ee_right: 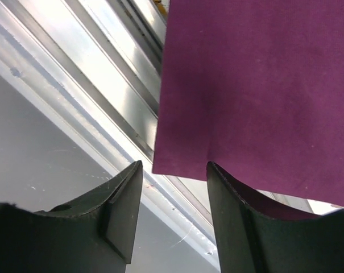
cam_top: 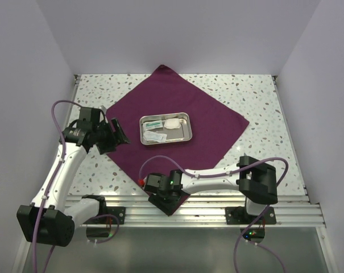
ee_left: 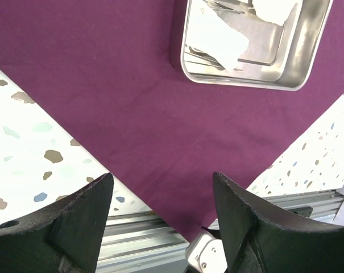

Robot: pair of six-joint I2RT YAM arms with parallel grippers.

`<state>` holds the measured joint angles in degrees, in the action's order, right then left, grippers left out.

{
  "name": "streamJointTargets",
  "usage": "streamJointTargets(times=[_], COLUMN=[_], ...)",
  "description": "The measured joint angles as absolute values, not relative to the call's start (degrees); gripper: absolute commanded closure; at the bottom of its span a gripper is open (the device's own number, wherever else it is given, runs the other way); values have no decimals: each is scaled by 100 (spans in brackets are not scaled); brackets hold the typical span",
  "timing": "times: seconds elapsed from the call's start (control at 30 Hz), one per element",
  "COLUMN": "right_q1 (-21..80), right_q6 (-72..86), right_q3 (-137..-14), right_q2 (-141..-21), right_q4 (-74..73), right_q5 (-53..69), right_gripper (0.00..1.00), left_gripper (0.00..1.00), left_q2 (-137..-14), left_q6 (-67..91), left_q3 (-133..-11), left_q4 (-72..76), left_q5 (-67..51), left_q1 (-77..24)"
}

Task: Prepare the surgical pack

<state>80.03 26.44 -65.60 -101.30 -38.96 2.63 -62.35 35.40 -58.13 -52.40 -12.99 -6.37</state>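
The surgical pack lies unwrapped. Its dark purple cloth (cam_top: 203, 122) is spread as a diamond, with the steel tray (cam_top: 186, 138) in the middle holding white gauze (cam_top: 172, 123) and small packets (cam_top: 155, 136). My left gripper (cam_top: 117, 134) hovers open at the cloth's left corner; in its wrist view the left gripper (ee_left: 163, 182) looks over the cloth (ee_left: 103, 74) toward the tray (ee_left: 308, 51). My right gripper (cam_top: 170, 201) is at the near corner, which hangs over the rail. In the right wrist view the right gripper (ee_right: 172, 168) is open, and the cloth corner (ee_right: 245, 85) ends at its fingertips.
Aluminium rails (cam_top: 217, 213) run along the table's near edge, under the cloth's near corner. The speckled tabletop (cam_top: 262, 102) shows around the cloth. White walls (cam_top: 177, 34) close in the back and both sides. The right arm's white link (ee_left: 208, 256) shows between the left fingers.
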Motion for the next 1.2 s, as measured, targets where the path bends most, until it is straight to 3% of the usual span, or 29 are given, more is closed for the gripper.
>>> streamJointTargets(times=[0.17, 0.37, 0.5, 0.6, 0.9, 1.2], right_q1=[8084, 8138, 8130, 8132, 7918, 6167], right_q6=[2644, 2641, 2633, 2661, 2724, 2091], right_q3=[-6560, -6549, -6543, -6545, -7137, -8801], right_q2=[-10204, -10318, -10324, -10333, -10272, -9830], right_q4=[-3837, -3846, -3876, -3933, -4399, -4488], right_q5=[327, 388, 344, 198, -679, -1470], right_gripper=[49, 59, 86, 100, 100, 100], left_gripper=[26, 26, 26, 26, 26, 26], left_q2=[-6241, -6331, -6370, -6379, -6630, -7032], left_q6=[3540, 3538, 3538, 3538, 3540, 3597], left_q3=[-5749, -5736, -5728, -5708, -5745, -6270], left_q4=[-5240, -5236, -5225, -5210, -5207, -5194], left_q5=[-1302, -1302, -1304, -1304, -1293, -1057], left_q1=[-637, -637, -637, -637, -637, -637])
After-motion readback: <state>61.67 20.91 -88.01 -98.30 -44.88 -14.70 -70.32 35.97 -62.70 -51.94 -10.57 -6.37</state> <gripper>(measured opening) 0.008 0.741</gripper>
